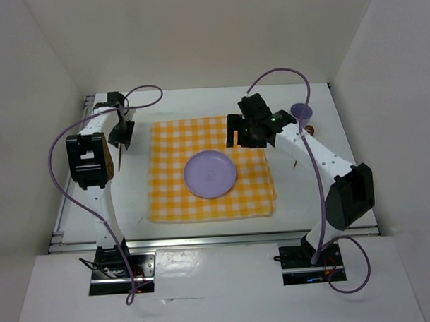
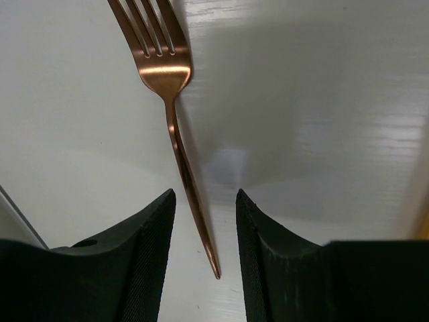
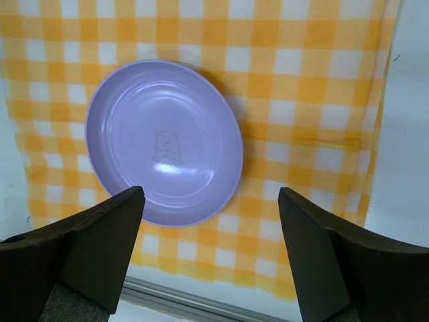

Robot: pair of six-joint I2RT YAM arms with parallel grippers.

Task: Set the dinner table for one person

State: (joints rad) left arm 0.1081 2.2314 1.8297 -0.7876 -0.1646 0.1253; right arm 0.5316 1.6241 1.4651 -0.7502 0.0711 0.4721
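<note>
**Room.** Plain white walls close in three sides. No other furnishing is visible.

**Surface.** The dinner table [image 1: 203, 228] is a flat white top with a metal rail [image 1: 203, 238] along the near edge, by the arm bases. It lies beneath both grippers.

**Item 1.** The yellow-and-white checked cloth [image 1: 170, 198] is spread flat on the table. It sits under the right gripper and to the right of the left one. Judged to serve as the place mat.

**Item 2.** The purple plate [image 3: 164, 141] rests face up on the cloth, below and to the left of the right gripper [image 3: 209, 193], beyond its left finger's tip in the wrist view. It sits near the cloth's middle, so it is likely already in its place.

**Right gripper.** The jaws are spread wide with nothing held, and it is raised clear of the plate and cloth.

**Item 3.** The copper-coloured fork [image 2: 165, 74] lies flat on bare table. Its tines point away from the left gripper [image 2: 204, 198], and its handle tip lies between the fingers.

**Left gripper.** The jaws are partly open, one on each side of the handle, and neither appears to touch it. The stance looks meant for closing on the handle, presumably to carry the fork over beside the plate.

**Item 4.** The purple cup [image 1: 301, 114] stands upright on bare table to the right of the right gripper, just beside that arm and off the cloth. Judged not yet set at the place.
</note>
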